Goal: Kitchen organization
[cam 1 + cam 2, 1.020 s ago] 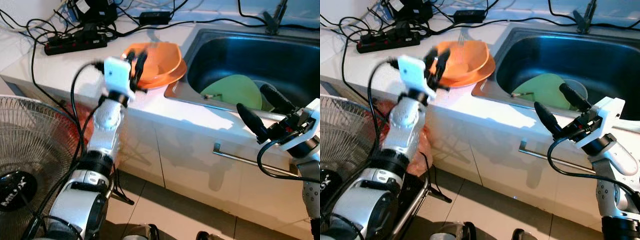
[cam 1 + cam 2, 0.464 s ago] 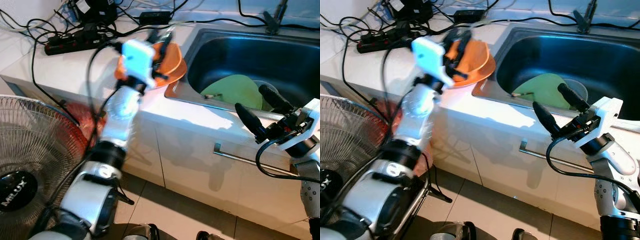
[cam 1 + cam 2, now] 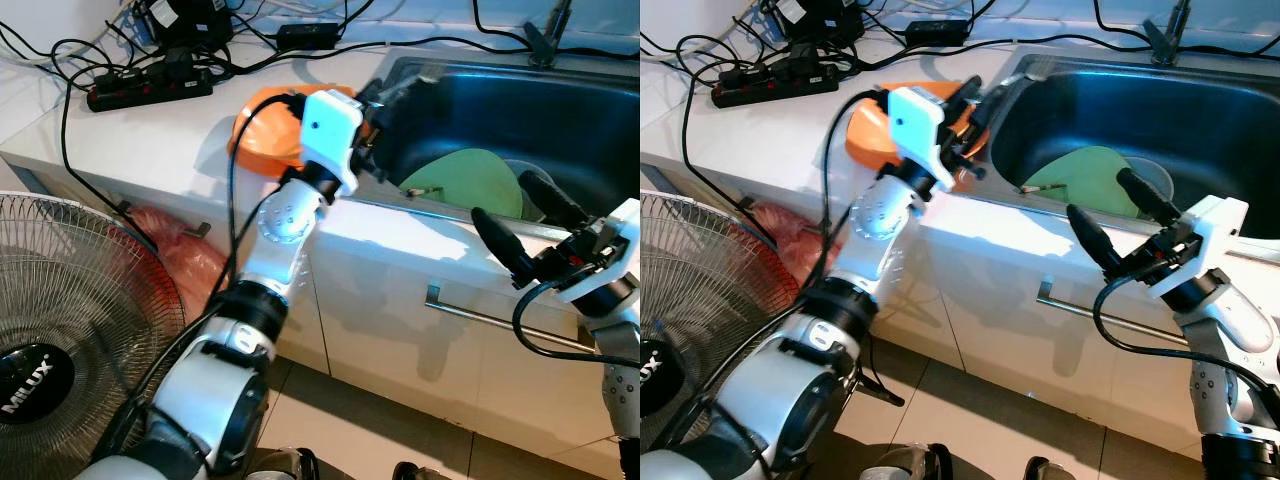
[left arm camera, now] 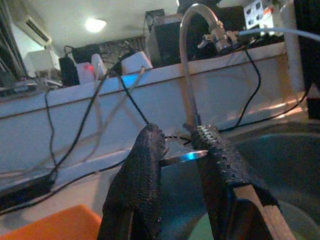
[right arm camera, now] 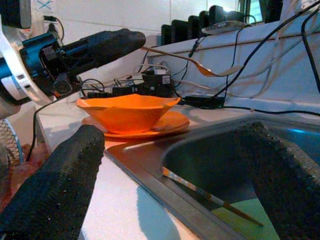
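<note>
My left gripper (image 3: 395,95) is shut on a metal fork (image 5: 192,60), held in the air over the left rim of the steel sink (image 3: 600,110). The fork's handle (image 4: 182,157) is pinched between the two black fingers. Behind my left wrist, an orange bowl (image 3: 262,130) sits on an orange plate on the white counter. A green plate (image 3: 470,180) lies in the sink with a thin utensil (image 3: 420,190) on its edge. My right gripper (image 3: 508,200) stands open at the counter's front edge, in front of the sink, holding nothing.
A black power strip (image 3: 150,90) and tangled cables cover the back of the counter. A standing fan (image 3: 60,330) is at the lower left. A faucet (image 4: 192,30) rises behind the sink. A metal handle (image 3: 500,318) runs along the cabinet front below.
My left arm has swung to the right with the fork, from over the orange bowl to the sink's left rim. The right arm has stayed where it was.
</note>
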Motion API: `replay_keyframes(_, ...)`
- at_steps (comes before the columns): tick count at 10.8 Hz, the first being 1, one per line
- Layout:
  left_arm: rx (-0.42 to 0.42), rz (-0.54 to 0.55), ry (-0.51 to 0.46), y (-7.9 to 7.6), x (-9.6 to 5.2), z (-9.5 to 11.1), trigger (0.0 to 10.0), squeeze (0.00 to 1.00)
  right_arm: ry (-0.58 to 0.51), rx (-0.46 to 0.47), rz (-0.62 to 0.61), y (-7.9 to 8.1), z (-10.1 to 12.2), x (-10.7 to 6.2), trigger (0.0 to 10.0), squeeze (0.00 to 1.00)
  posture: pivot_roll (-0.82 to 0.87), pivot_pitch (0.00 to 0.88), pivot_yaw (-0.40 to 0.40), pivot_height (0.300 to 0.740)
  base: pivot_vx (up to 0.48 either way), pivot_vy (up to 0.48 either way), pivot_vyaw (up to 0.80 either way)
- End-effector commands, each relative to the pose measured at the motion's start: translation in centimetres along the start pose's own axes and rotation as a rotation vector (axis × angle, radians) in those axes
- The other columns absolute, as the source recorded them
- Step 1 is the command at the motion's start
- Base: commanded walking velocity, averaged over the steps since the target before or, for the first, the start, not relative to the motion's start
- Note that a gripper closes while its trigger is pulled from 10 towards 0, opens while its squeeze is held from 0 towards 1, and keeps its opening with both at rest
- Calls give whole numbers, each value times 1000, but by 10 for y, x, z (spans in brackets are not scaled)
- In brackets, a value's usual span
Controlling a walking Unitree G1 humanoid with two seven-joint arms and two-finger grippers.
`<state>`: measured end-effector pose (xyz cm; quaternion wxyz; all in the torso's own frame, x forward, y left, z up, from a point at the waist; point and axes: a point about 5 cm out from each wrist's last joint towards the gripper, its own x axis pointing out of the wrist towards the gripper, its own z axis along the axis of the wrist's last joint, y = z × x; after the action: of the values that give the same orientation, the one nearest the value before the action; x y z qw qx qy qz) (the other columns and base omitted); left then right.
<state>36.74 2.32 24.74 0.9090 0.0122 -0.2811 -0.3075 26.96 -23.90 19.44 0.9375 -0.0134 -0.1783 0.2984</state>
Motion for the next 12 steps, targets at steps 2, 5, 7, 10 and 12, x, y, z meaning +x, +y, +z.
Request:
replay_keyframes(2, -32, -34, 39, -6, 1, -7, 10000, 0, -32, 1, 1, 3, 4, 0, 10000, 0, -24, 135, 128, 740, 0, 0, 0)
replay_keyframes(5, -75, -43, 99, -10, -3, -20, 10000, 0, -53, 7, -6, 4, 6, 0, 10000, 0, -26, 135, 132, 740, 0, 0, 0)
replay_keyframes(7, -92, -38, 133, -9, -5, -26, 10000, 0, -70, 8, -11, 3, 9, -1, 10000, 0, -29, 134, 135, 740, 0, 0, 0)
replay_keyframes(10, -130, -51, 190, -15, -8, -36, 10000, 0, -71, 10, -11, 5, 9, -1, 10000, 0, -44, 129, 144, 740, 0, 0, 0)
replay_keyframes(12, -155, -56, 226, -20, -12, -43, 10000, 0, -71, 12, -11, 6, 8, -2, 10000, 0, -48, 129, 147, 740, 0, 0, 0)
